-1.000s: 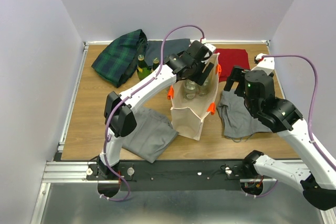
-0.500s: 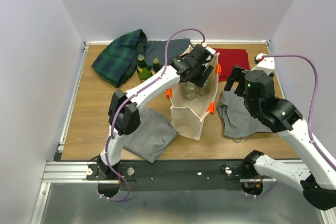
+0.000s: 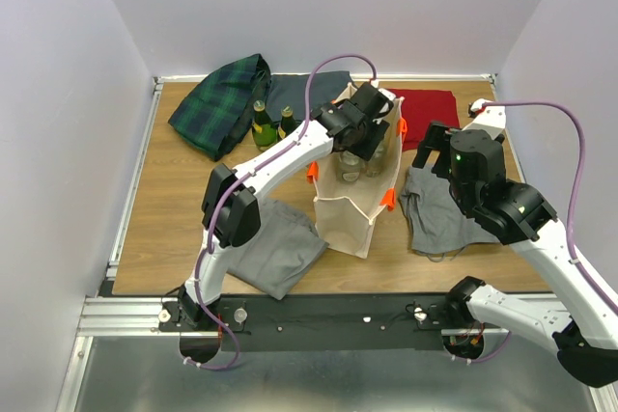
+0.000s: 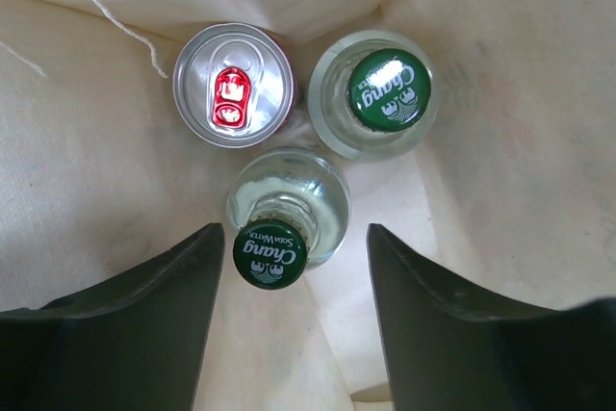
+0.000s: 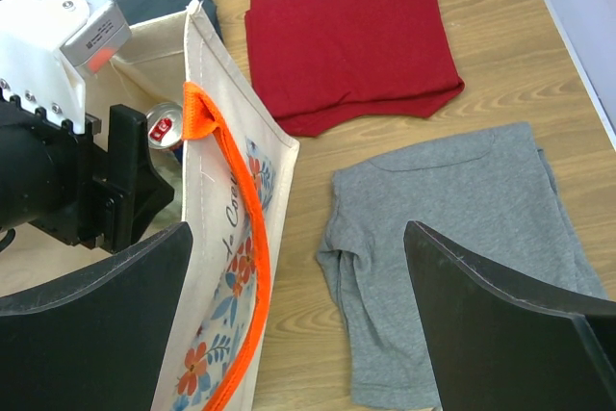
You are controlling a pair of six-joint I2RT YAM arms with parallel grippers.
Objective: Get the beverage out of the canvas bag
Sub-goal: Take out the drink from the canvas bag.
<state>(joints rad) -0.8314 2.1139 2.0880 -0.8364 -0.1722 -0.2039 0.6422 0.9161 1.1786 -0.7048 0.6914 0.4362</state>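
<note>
canvas bag [image 3: 352, 209]: standing upright mid table [image 3: 164, 209], mouth gaping, orange handles [image 5: 236, 238] hanging at the rims.
beverages: three are sitting upright on the bag floor, clustered close: red-tab can [image 4: 234, 85], far bottle [image 4: 388, 90] with a green cap just beside the can, near bottle [image 4: 270, 253] with a green cap in front of both.
left hand [image 4: 294, 271]: reaching down into the bag mouth, fingers [image 4: 144, 324] spreading wide to either side of the near bottle's cap, gripping nothing.
right hand [image 5: 298, 247]: hovering right of the bag above the grey shirt [image 5: 452, 257], fingers spreading apart, carrying nothing.
red cloth [image 5: 351, 36]: lying folded beyond the shirt.
plaid cloth [image 3: 222, 103]: lying at far left, two green bottles [image 3: 261, 123] standing beside it.
grey cloth [image 3: 275, 248]: lying left of the bag.
</note>
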